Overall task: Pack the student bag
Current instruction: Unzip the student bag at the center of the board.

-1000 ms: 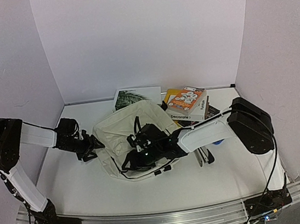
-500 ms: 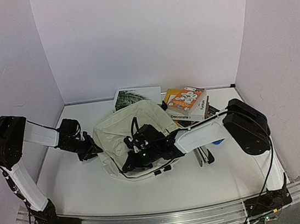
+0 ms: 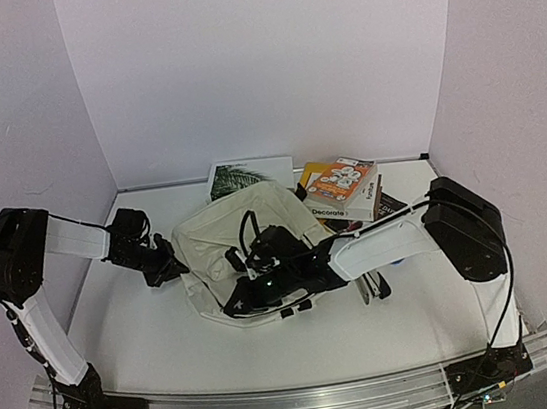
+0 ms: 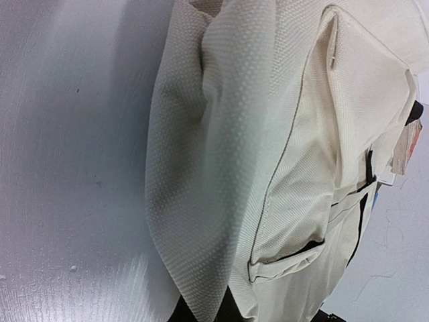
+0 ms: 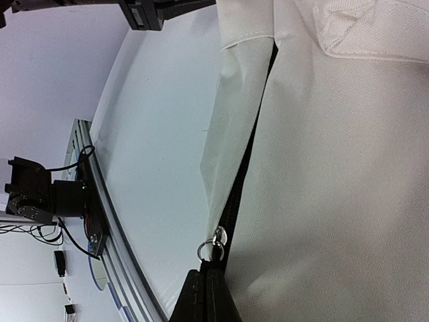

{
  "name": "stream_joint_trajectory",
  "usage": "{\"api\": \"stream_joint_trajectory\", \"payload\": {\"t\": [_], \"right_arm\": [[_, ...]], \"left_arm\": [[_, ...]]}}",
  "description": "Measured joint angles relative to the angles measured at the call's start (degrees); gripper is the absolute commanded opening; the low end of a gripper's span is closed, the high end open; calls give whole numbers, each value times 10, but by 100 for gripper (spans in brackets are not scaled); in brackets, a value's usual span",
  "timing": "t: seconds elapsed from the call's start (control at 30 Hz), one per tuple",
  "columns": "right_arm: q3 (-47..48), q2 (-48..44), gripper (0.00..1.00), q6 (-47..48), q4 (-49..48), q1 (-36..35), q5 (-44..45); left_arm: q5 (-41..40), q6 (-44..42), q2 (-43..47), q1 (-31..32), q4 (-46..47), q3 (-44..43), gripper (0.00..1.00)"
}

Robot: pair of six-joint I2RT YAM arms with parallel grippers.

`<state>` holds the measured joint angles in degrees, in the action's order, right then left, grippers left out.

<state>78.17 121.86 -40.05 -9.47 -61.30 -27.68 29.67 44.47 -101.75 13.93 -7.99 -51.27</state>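
Observation:
The student bag (image 3: pixel 220 244), cream fabric with black trim, lies flat mid-table. At its left edge my left gripper (image 3: pixel 173 269) is shut on a fold of the cloth; the left wrist view shows that fold (image 4: pixel 194 201) running down between the dark jaws (image 4: pixel 213 310), beside a side pocket (image 4: pixel 295 221). My right gripper (image 3: pixel 238 302) is at the bag's near edge. In the right wrist view it (image 5: pixel 206 285) is shut on the black zipper pull below a small metal ring (image 5: pixel 213 245), with the black zipper line (image 5: pixel 253 151) running away from it.
A stack of books (image 3: pixel 343 193) stands at the back right, and a palm-leaf book (image 3: pixel 246 176) lies behind the bag. A blue object (image 3: pixel 398 261) peeks out under the right forearm. Walls close three sides. A metal rail (image 3: pixel 280 407) runs along the front edge.
Both grippers have closed: the left on the bag's left edge, the right on the zipper pull. The left gripper shifted slightly toward the bag.

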Motion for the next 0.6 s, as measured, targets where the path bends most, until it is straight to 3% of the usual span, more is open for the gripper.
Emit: {"api": "stream_joint_trajectory", "payload": {"t": [0.6], "right_arm": [[-105, -87, 0, 18, 12, -14, 82]], "left_arm": [[-14, -33, -26, -20, -31, -52, 0]]}}
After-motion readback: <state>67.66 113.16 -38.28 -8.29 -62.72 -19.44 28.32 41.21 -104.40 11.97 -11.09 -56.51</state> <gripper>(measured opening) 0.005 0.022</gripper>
